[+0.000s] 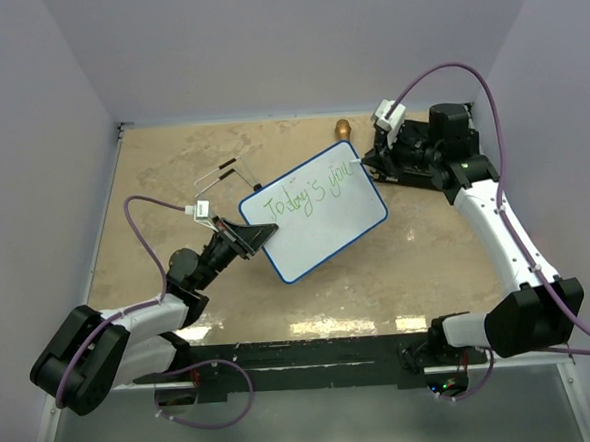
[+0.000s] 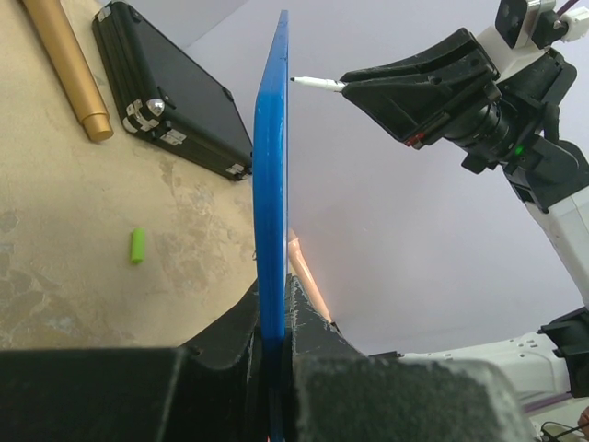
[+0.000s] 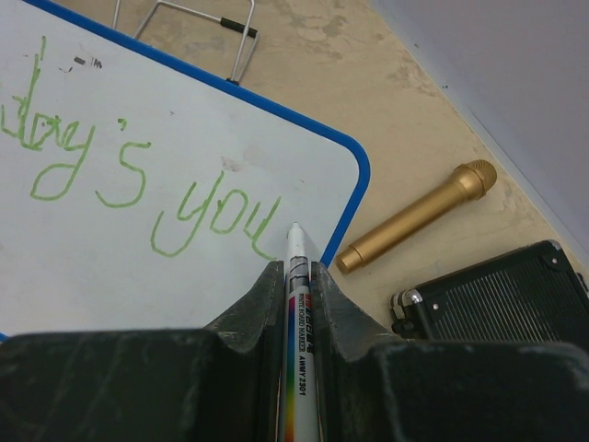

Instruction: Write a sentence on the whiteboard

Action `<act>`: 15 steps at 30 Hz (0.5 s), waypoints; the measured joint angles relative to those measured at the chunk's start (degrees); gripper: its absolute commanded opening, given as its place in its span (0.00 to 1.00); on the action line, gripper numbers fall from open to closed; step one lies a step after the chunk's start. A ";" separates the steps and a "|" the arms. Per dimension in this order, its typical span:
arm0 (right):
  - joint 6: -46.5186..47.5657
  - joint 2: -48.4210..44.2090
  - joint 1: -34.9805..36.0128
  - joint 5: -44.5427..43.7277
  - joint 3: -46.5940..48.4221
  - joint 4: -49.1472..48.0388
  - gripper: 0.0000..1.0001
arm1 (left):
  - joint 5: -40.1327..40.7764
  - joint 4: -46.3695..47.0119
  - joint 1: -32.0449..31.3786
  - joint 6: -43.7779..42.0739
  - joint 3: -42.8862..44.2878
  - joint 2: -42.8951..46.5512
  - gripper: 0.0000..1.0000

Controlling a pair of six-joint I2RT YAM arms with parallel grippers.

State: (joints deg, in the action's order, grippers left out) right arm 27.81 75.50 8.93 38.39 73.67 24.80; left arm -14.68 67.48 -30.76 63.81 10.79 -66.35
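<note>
Between closed fingers of right gripper (image 3: 296,274), clamps a white marker (image 3: 294,241), tip just ahead of them at the whiteboard (image 3: 138,212) beside green "you" (image 3: 213,221). Pinches that board's edge in tightly closed left gripper (image 2: 273,304), standing out beyond those fingertips.

You have the whiteboard (image 1: 315,212) at the middle of the desk (image 1: 172,168), its left edge clamped in the left hand (image 1: 259,235). The right hand (image 3: 296,276) stands at the board's far-right corner, gripping the marker (image 3: 296,241), whose tip sits just right of the writing's end. Behind the board to the left lies a wire stand (image 1: 217,178). Beyond the far-right corner lies a microphone (image 1: 342,128), with the case (image 3: 502,295) just right of it. A small cap (image 2: 138,246) lies on the desk near the case.
</note>
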 measured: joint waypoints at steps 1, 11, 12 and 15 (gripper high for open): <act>-0.09 0.00 0.00 0.00 0.07 -0.11 0.00 | -0.02 0.02 0.00 0.00 0.00 0.00 0.00; -1.11 1.20 0.00 0.11 0.17 -1.31 0.00 | -0.04 0.11 0.00 -0.02 0.00 0.00 0.00; -1.22 1.36 0.00 0.09 0.17 -1.44 0.00 | -0.04 0.09 0.00 -0.02 -0.02 0.00 0.00; -1.25 1.40 0.00 0.09 0.20 -1.64 0.00 | -0.02 0.09 0.00 -0.02 -0.04 -0.02 0.00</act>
State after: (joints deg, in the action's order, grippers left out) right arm 26.57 76.90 8.93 38.48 73.87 23.16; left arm -14.70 67.57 -30.76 63.79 10.74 -66.37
